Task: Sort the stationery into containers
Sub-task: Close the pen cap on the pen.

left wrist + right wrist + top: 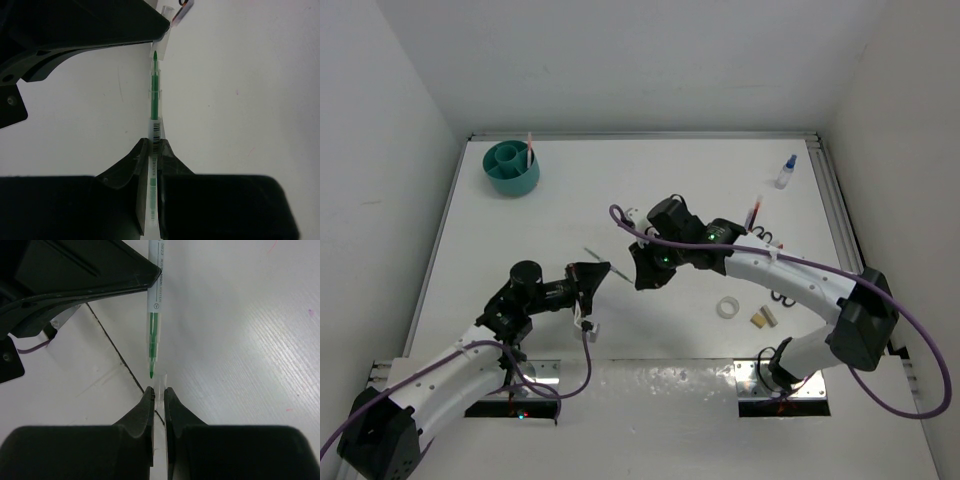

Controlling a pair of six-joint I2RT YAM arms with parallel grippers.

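Left gripper is pinching the thin green clear-barrelled plastic pen at mid-table while the right gripper is pinching its separate clear cap, so both sides can keep hold while cap and pen are brought together.

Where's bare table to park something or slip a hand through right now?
Free: far middle, between teal pot and bottle; left strip between pot and left arm. Crowded: centre, left claw shut on green pen and right claw on its separate clear cap; right side, tape ring, tan blocks, scissors.
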